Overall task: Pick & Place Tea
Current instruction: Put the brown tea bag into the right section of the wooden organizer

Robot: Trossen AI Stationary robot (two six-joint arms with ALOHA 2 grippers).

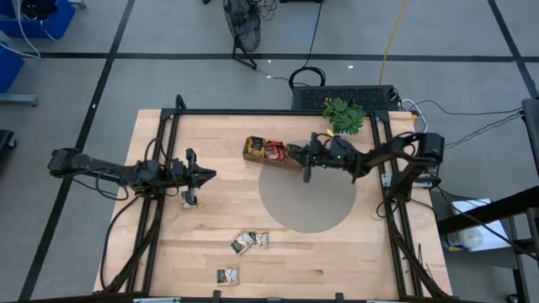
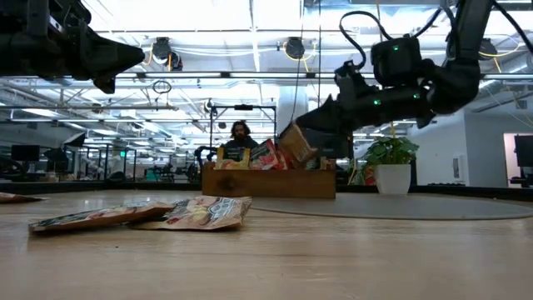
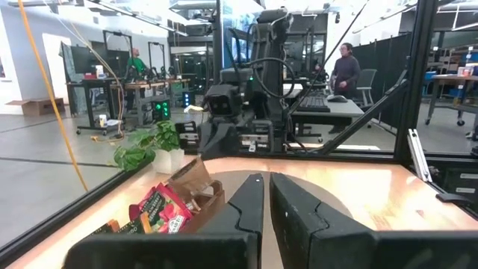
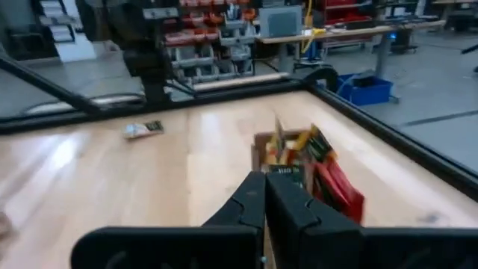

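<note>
The right arm reaches across the surface (image 1: 219,227) from its right side, its right gripper (image 1: 295,151) raised above the far middle, jaws closed. The left arm stretches in from the surface's left edge, its left gripper (image 1: 206,175) held level, jaws nearly together.

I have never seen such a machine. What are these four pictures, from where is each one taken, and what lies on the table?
It is a robot with two dark arms at a wooden table. One picture looks straight down from above, one looks level across the table top, and two come from cameras on the arms' wrists.

The left gripper hangs over the table's left part, fingers shut and holding nothing. The right gripper is at the brown wooden tray, fingers shut. Whether it holds a sachet is hard to tell.

The tray holds tea sachets, mostly red. More sachets lie loose near the table's front edge. One more lies below the left gripper. A small potted plant stands at the back.
</note>
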